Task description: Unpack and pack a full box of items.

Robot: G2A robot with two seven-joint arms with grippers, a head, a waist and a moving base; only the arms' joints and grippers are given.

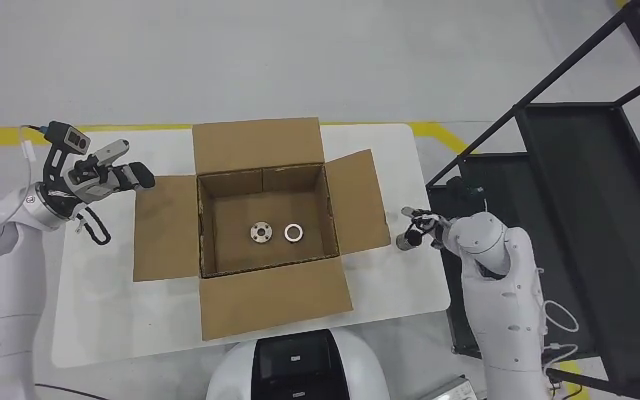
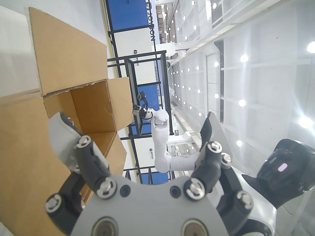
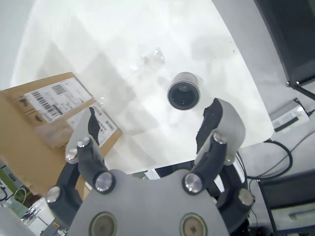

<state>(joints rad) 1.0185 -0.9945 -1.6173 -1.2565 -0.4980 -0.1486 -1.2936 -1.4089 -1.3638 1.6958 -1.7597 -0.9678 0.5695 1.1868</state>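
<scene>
Item: steel sleeve (image 3: 183, 94), seemingly on end, bore up, on white table (image 1: 395, 155) right of cardboard box (image 1: 262, 182). My right claw (image 3: 153, 105), nearer, fingers apart and empty, sleeve just beyond the tips. My left claw (image 2: 135, 117), spread, empty, left of box. Top view adds a flanged disc (image 1: 261, 232) and a ring (image 1: 295, 232) on the box floor

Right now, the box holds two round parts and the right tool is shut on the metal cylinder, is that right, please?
No: the right wrist view shows the right tool open, the metal cylinder free on the table. The rest holds.
</scene>
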